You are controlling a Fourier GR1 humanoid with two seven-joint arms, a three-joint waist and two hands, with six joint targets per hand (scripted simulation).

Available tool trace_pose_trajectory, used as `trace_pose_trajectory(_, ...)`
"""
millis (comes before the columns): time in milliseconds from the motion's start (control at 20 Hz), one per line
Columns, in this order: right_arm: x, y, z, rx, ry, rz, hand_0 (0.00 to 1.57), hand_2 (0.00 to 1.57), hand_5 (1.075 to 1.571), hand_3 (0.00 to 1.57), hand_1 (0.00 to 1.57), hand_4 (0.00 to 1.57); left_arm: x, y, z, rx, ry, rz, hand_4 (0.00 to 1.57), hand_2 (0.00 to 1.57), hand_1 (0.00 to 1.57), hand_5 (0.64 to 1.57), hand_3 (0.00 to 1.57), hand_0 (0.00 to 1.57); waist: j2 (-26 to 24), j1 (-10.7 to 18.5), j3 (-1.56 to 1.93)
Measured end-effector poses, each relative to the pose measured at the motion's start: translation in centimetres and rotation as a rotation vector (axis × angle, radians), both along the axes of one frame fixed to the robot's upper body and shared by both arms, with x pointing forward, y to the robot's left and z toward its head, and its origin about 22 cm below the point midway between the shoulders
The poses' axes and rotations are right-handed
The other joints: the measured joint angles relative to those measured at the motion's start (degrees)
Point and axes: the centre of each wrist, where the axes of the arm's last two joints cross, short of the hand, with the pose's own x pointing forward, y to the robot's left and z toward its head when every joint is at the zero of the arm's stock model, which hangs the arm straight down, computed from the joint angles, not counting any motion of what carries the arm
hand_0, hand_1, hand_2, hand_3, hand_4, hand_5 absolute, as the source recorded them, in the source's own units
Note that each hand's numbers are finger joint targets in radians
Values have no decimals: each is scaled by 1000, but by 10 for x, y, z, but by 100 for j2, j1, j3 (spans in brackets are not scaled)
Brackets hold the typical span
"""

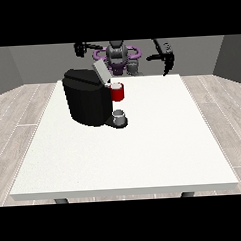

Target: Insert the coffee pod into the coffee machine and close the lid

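in the front view the coffee machine [87,98] stands on the white table [144,151] with its lid [100,72] tilted up and a red thing at the machine [117,92], and a small grey thing [119,115] that i take to be the mug sits on the base just under it. both hands hang raised and well apart from it, the hand at the view's left [80,49] looking nearer the machine than the hand at the view's right [167,61], so the mug lies forward and down from either; whether their fingers are spread or curled i cannot tell

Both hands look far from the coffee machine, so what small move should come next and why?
Probably lower the hand at the view's left toward the machine's open lid to close it. Both hands hang raised behind the table, holding nothing, and the lid stands open.
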Motion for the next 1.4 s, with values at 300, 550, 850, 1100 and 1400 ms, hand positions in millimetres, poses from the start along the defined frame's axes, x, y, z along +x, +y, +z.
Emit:
trace_pose_trajectory(300,12,25,59,-28,-175,50,0,0,1571,0,0,388,-12,15,2,-8,-54,31,213,0,0,1571,0,0,301,-120,2)
trace_pose_trajectory(550,12,35,84,-69,-255,17,0,0,1571,0,0,352,0,5,15,-45,-137,4,181,0,0,1571,0,0,861,140,5)
trace_pose_trajectory(850,39,39,112,-102,-312,-43,0,0,1571,0,0,263,13,-8,32,-62,-247,-56,211,0,0,1571,0,0,1448,518,6)
trace_pose_trajectory(1100,53,41,116,-159,-335,-89,0,0,1571,0,0,230,12,-16,42,-62,-301,-97,376,0,0,1571,0,0,1711,747,7)
trace_pose_trajectory(1400,83,31,126,-170,-346,-145,0,0,1571,0,0,395,15,-21,55,-58,-353,-117,306,0,0,1571,0,0,2050,948,7)
